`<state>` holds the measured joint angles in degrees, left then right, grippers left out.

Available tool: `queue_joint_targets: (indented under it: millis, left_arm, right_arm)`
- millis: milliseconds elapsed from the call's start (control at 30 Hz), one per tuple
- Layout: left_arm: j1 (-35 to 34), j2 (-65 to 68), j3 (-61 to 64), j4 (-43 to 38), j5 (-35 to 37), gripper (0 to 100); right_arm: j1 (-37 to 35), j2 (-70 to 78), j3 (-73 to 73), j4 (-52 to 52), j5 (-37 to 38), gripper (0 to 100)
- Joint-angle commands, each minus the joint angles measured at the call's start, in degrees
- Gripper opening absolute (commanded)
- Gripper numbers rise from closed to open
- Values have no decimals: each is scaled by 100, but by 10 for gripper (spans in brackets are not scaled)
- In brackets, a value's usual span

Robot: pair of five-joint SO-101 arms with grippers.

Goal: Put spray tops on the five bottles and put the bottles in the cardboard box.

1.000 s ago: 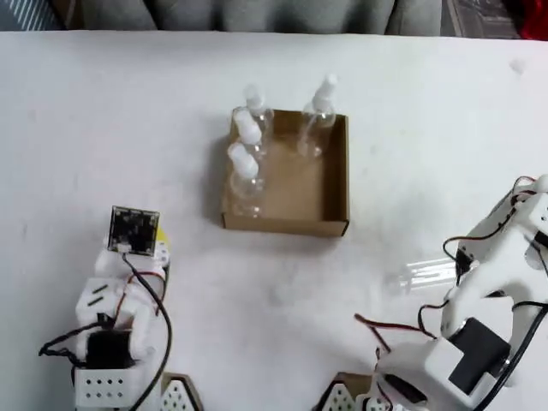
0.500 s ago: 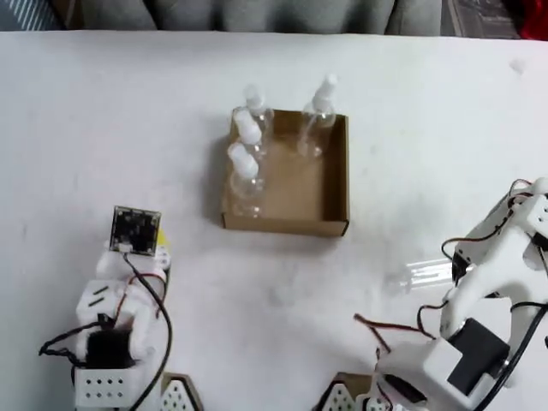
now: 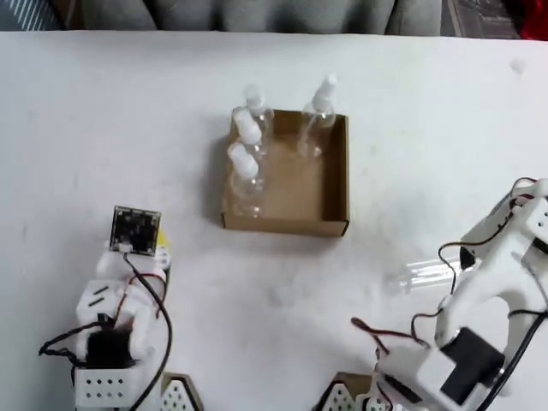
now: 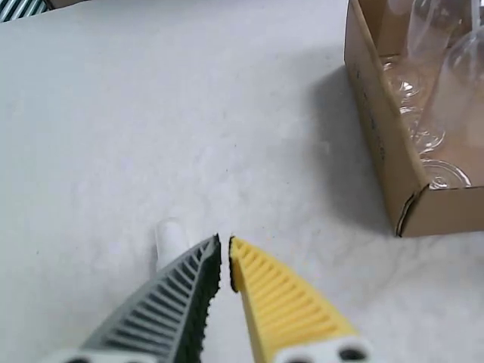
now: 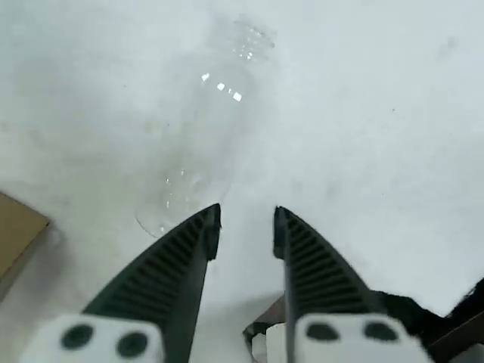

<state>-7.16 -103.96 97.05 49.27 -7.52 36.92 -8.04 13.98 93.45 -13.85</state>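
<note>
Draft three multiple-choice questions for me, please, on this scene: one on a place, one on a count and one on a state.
1. Where is the bottle without a top?
A. In the cardboard box
B. Lying on the table beside the right arm
C. Standing by the left arm

2. How many bottles stand in the box?
A. Two
B. Four
C. Five

3. How do the right arm's jaws stand?
A. Open, holding nothing
B. Shut on the bottle
C. Shut on a spray top

Answers:
1 B: it lies on its side by that arm.
2 B: four capped bottles stand inside.
3 A: the right wrist view shows a gap between them, with the bottle beside one.
</note>
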Motion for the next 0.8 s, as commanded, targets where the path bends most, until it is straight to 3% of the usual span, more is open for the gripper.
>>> queue_joint_targets:
  millis: [0,300,767]
  left_arm:
    - [31,-48,-9,35,-79,21]
    - [40,-48,-9,44,-79,21]
    - [48,-48,-9,149,-79,21]
  right_arm:
    - [-233,391,-237,-66,-721,170]
    - [-391,1314,-1169,-356,-2101,176]
    - [-787,2712,-1793,-655,-2110,177]
